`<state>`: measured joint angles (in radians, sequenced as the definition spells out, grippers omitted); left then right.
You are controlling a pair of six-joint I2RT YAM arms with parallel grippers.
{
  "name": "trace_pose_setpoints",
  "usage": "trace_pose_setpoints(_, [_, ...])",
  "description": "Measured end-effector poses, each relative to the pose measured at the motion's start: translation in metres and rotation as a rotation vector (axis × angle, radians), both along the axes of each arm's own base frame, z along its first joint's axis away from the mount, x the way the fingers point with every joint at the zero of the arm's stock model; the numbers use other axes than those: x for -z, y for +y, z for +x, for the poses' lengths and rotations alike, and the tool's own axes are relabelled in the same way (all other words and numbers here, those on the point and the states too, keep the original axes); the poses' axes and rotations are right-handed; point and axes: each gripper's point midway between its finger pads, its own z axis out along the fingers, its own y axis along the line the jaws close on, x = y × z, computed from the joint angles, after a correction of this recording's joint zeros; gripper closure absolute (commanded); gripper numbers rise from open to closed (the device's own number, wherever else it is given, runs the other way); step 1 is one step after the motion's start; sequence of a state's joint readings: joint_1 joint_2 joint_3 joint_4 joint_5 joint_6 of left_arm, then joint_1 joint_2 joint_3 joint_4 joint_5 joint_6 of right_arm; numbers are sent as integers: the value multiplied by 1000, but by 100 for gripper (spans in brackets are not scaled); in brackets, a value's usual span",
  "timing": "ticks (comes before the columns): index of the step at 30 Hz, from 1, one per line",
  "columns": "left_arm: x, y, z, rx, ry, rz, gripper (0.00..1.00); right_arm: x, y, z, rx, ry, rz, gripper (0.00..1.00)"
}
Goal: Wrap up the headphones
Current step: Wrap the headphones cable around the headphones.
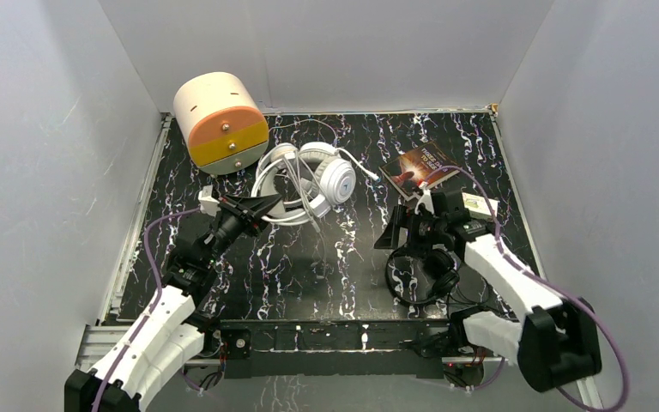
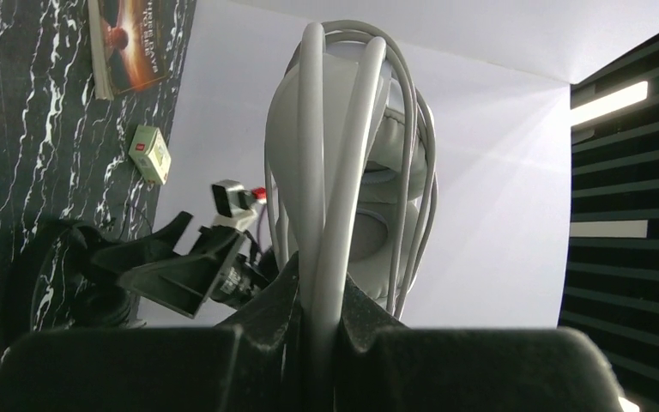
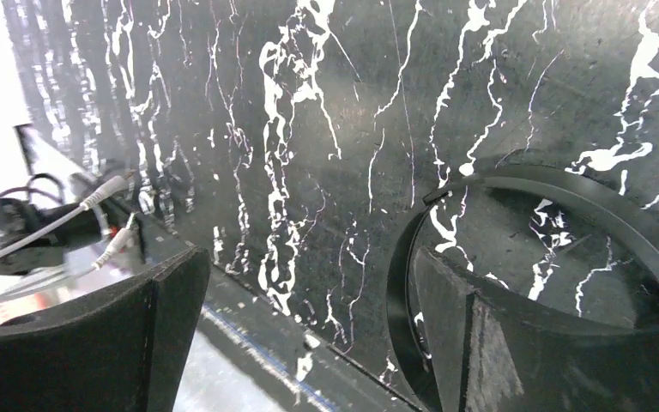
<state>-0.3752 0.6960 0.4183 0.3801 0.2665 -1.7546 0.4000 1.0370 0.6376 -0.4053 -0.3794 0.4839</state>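
Top external: walls hem the table (image 1: pixel 309 275) on three sides, and I have bare room at centre and 7 o'clock. One pair of white headphones (image 1: pixel 313 176), cord looped, lie at 12 o'clock, with the left gripper (image 1: pixel 270 203) clamped on their headband. One black pair (image 1: pixel 420 276) sits at 4 o'clock under the wide-open right gripper (image 3: pixel 305 270).

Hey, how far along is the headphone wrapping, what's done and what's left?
Looks done: the white headphones have cord looped over their headband. In hand: the left gripper is shut on those loops. Remaining: the black headphones lie beneath the open right gripper, seemingly not wrapped yet.
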Motion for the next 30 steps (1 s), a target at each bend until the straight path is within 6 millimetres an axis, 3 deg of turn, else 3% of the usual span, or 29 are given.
trace_pose_setpoints(3, [-5,3,3,2,-22,-10,100,4,2,7,9,137,95,1])
trace_pose_setpoints(7, [-11,2,6,24,-52,-20,100,-8,31,4,30,367,262,1])
trace_pose_setpoints(13, [-14,-2,6,69,-82,-22,100,-30,58,-13,169,687,374,1])
trace_pose_setpoints(15, [-15,-3,7,80,-92,-22,100,-39,76,-24,184,768,395,1])
trace_pose_setpoints(21, [-15,-4,8,97,-107,-16,100,-55,117,-62,173,944,387,1])
trace_pose_setpoints(30, [-16,-5,7,110,-130,-4,100,-73,146,-62,276,1034,433,2])
